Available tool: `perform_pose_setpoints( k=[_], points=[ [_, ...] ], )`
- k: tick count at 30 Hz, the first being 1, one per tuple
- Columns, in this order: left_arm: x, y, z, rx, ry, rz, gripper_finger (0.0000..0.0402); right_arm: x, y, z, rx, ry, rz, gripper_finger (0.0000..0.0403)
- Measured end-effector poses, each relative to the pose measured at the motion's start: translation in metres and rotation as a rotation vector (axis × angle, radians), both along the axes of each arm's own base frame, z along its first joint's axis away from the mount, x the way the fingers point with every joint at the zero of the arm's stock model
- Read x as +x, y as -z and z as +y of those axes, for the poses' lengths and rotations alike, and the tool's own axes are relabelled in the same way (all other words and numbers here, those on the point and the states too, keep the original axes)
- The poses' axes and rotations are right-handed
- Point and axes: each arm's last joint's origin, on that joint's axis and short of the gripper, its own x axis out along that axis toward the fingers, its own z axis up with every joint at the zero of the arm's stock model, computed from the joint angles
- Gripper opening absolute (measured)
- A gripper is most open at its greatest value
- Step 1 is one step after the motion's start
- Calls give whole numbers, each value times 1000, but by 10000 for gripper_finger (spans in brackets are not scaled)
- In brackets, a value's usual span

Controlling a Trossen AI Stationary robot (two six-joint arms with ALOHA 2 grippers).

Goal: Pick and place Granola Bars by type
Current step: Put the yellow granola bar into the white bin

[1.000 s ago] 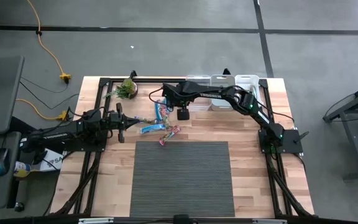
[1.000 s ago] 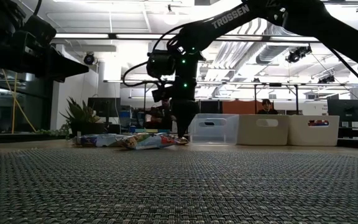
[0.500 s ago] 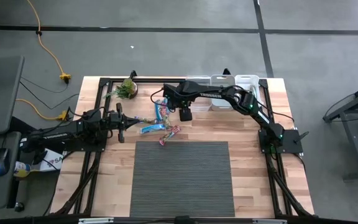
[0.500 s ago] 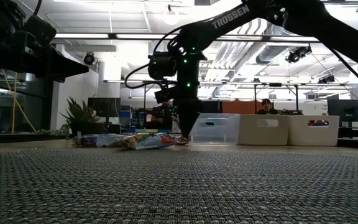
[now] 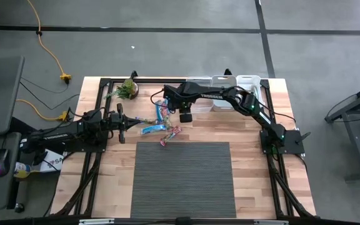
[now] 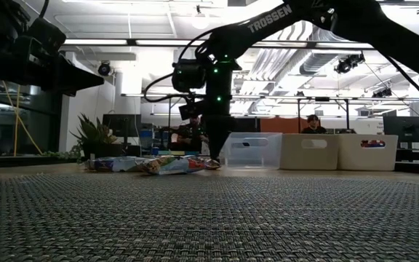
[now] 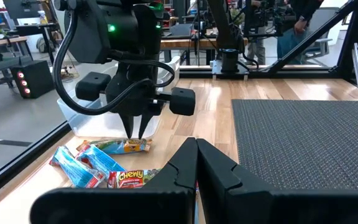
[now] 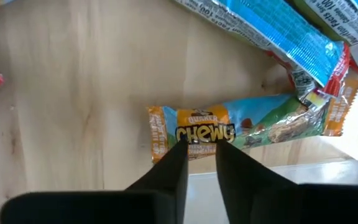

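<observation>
Butcher-block table [image 5: 249,134], dark woven mat [image 5: 183,178] in front, one clear and two beige bins [image 5: 224,84] along the far edge.
Your right gripper [image 8: 201,152] hangs directly over the orange-green Chewy bar [image 8: 241,129], fingers barely parted, gripping nothing; it lies beside the loose bars [image 5: 161,122]. Pick step: you'd likely need to spread wider, descend, close. Left gripper [image 7: 196,163] waits nearby, closed, empty.
</observation>
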Motion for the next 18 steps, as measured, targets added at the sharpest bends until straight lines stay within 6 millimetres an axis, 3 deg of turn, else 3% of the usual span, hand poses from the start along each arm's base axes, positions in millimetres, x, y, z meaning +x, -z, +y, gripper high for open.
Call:
perform_pose_setpoints(
  k=[7, 18],
  points=[
    [0, 0, 0, 0, 0, 0, 1, 1, 0, -1, -33, 3, 0, 4],
    [0, 0, 0, 0, 0, 0, 1, 8, -5, -3, -57, 44, -87, 4]
  ],
)
